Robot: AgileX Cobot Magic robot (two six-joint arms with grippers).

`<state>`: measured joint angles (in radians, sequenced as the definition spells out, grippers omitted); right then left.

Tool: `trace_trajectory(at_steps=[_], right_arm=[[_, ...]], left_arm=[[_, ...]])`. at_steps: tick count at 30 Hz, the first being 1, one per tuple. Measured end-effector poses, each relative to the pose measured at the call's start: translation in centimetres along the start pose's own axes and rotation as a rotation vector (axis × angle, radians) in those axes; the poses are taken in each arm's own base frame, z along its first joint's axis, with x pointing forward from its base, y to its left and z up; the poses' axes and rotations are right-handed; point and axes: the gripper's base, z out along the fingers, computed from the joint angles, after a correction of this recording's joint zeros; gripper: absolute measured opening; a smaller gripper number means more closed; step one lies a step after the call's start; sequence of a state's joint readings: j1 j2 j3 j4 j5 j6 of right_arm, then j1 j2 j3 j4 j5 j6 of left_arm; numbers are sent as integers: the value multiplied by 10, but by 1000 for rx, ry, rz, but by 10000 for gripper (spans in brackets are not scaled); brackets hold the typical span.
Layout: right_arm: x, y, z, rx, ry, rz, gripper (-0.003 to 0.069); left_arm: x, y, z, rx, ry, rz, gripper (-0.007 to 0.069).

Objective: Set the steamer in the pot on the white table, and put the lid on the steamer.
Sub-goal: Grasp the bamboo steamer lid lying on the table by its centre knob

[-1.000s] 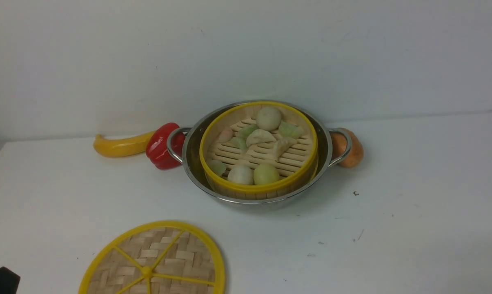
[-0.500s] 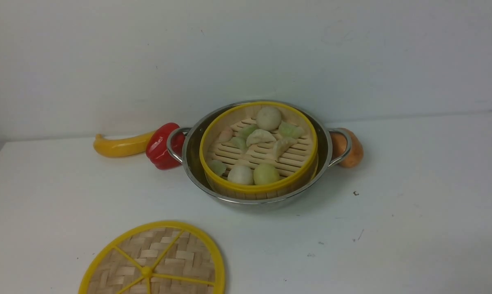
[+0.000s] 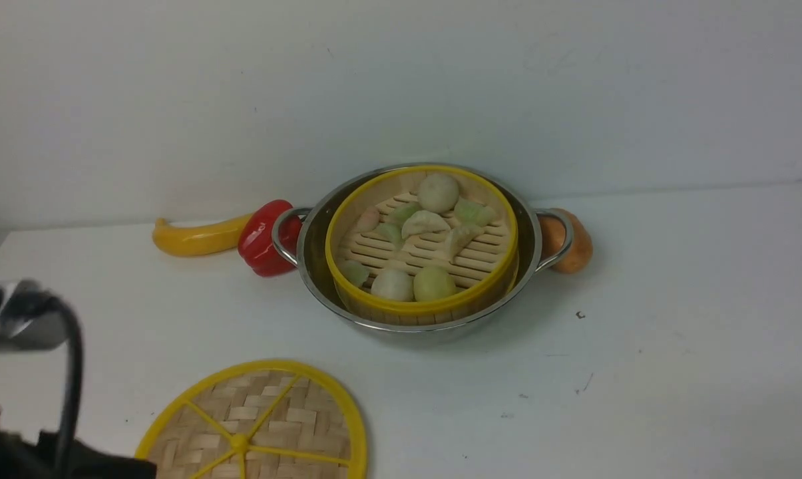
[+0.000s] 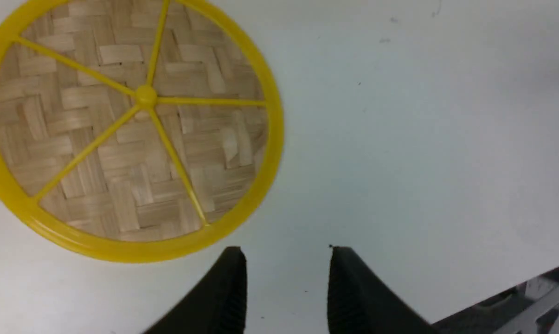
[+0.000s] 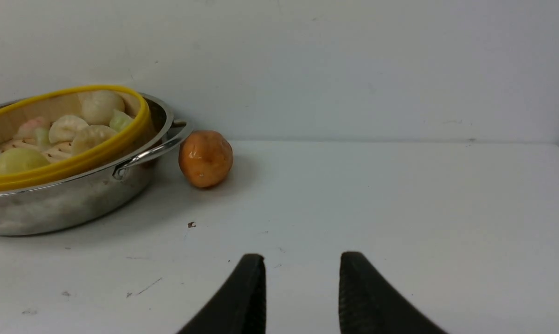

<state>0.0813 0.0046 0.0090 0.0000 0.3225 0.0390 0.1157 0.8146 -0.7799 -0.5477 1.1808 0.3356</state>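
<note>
Seated inside the wide, shallow, shiny stainless-steel pot (image 3: pixel 315 253) with two loop handles, on the plain white table (image 3: pixel 673 359): the round bamboo steamer (image 3: pixel 422 308) with yellow rim and slatted floor, toy buns and dumplings inside, uncovered. Flat on the table near its front edge, well apart from the pot: the round woven-bamboo lid (image 3: pixel 287 416) with yellow rim, spokes and small centre knob.

Low at the front view's left edge, a blurred grey link, a black cable and the black gripper of the left arm (image 3: pixel 21 326), raised above the table beside the lid. From the left wrist: left gripper (image 4: pixel 286 253) pointed steeply down at bare table just beside the lid's rim, black fingers (image 4: pixel 228 287) parted by a clear gap, nothing between them, apart from the lid.

From the right wrist: right gripper (image 5: pixel 302 257) held low and roughly level over the table, aimed at the back wall, jaws apart and empty, pot and steamer ahead and off to one side.

Behind the pot's handles: a curved yellow banana (image 3: pixel 194 238), a glossy red bell pepper (image 3: pixel 261 243), an orange-brown round fruit (image 3: pixel 579 247).
</note>
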Motion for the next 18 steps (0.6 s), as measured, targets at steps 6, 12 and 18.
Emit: trace_trajectory(at_steps=[6, 12, 18], right_arm=[[0, 0, 0, 0, 0, 0, 243], [0, 0, 0, 0, 0, 0, 243], [0, 0, 0, 0, 0, 0, 243]], left_arm=[[-48, 27, 46, 73, 137, 128, 241], [-80, 51, 88, 126, 229, 94, 241], [-76, 73, 106, -16, 398, 109, 241]])
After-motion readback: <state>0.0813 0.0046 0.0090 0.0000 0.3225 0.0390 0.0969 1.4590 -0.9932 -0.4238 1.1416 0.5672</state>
